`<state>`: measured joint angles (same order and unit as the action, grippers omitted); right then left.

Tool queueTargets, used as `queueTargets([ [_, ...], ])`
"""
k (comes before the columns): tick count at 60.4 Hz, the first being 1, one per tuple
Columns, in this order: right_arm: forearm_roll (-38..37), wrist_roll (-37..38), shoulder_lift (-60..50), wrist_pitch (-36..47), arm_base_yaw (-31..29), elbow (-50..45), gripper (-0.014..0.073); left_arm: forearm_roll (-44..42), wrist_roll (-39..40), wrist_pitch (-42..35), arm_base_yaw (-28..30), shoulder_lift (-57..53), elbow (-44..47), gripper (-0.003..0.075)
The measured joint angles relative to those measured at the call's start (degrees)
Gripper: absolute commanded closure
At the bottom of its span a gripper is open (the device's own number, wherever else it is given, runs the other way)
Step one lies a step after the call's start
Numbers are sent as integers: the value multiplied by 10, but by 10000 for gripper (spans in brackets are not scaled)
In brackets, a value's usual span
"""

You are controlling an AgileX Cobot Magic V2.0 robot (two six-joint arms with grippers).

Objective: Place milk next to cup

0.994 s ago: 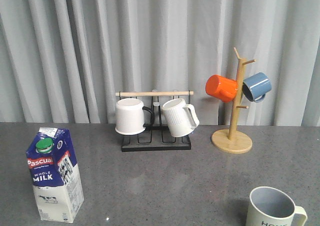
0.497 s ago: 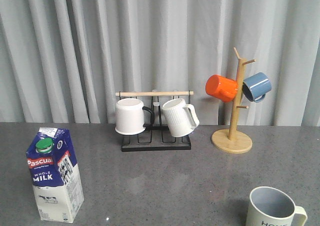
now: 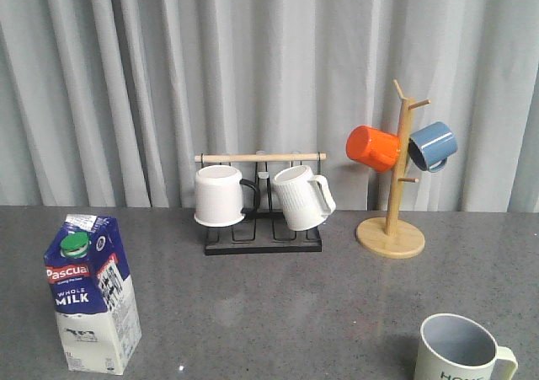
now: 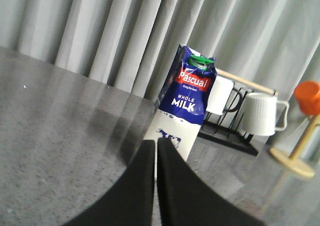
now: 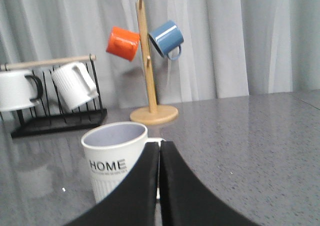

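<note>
The milk (image 3: 91, 292) stands upright at the front left of the grey table: a dark-blue and white carton with a green cap. The left wrist view shows the milk (image 4: 186, 100) just beyond my left gripper (image 4: 156, 145), whose fingers are shut with nothing between them. The cup (image 3: 459, 351), cream with a grey-blue inside, sits at the front right edge of the front view. In the right wrist view the cup (image 5: 115, 158), lettered "HOME", stands right behind my right gripper (image 5: 160, 145), which is shut and empty. Neither gripper shows in the front view.
A black rack (image 3: 263, 232) with two white mugs stands at the back centre. To its right is a wooden mug tree (image 3: 392, 220) carrying an orange mug (image 3: 373, 147) and a blue mug (image 3: 433, 146). Grey curtains hang behind the table.
</note>
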<state>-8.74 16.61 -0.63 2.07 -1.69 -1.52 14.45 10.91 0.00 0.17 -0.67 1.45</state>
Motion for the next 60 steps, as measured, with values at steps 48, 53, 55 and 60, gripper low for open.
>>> queueTargets([
  [48,104,31,32,38,0,26,166,48,200,0,0,0,0,356],
  [53,103,31,37,34,0,47,167,49,199,0,0,0,0,356],
  [55,100,31,41,25,0,63,167,45,196,8,0,0,-3,356],
  [60,79,30,54,-13,0,112,167,23,173,50,0,0,-35,356],
])
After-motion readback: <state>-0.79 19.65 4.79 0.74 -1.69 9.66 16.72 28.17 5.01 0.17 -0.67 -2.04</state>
